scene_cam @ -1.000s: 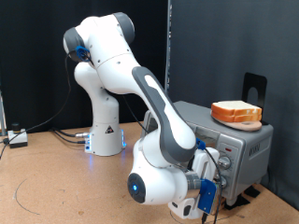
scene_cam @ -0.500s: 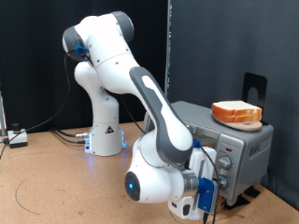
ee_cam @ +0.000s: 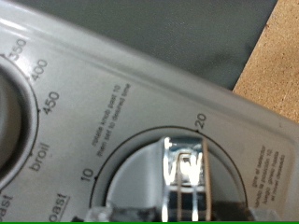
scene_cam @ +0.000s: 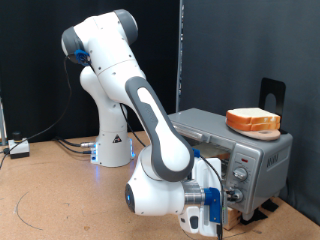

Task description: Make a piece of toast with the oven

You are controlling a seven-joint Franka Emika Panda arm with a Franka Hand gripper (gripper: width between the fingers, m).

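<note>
Working the oven (scene_cam: 235,150) front: your pincer (scene_cam: 228,192) sits at its timer knob (ee_cam: 187,177), at 5 o'clock; spread or pressed together, you cannot tell. Bread slices (scene_cam: 252,121) on top.

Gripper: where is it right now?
The gripper is low on the exterior view's right, at the oven front by its round knobs; the wrist view shows a timer dial close up.

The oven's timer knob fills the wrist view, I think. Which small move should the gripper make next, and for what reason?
Probably a small turn of the timer knob. In the wrist view the knob sits right ahead, dial marks 10 and 20 around it. The gripper is at the oven front; bread lies on top. Whether the fingers are spread or pressed together, you cannot tell.
</note>
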